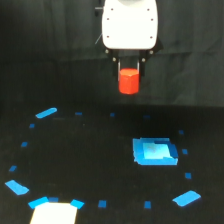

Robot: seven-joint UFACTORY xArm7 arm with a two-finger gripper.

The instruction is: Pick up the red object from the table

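Red object [129,82] in tool [129,65], above table [90,150].

No words, numbers or signs are showing that can be read. The blue tape marks [102,204] on the table [75,160] are looking plain, with nothing written on them.

The arm's white wrist housing [129,25] hangs at the top of the exterior view, pointing straight down. Below it, the gripper [129,70] has its dark fingers closed on the red object [129,81], held clear above the tabletop [90,150].

Arm above the white housing [129,25] cut off; red object's [129,82] top visible between fingers [120,67].
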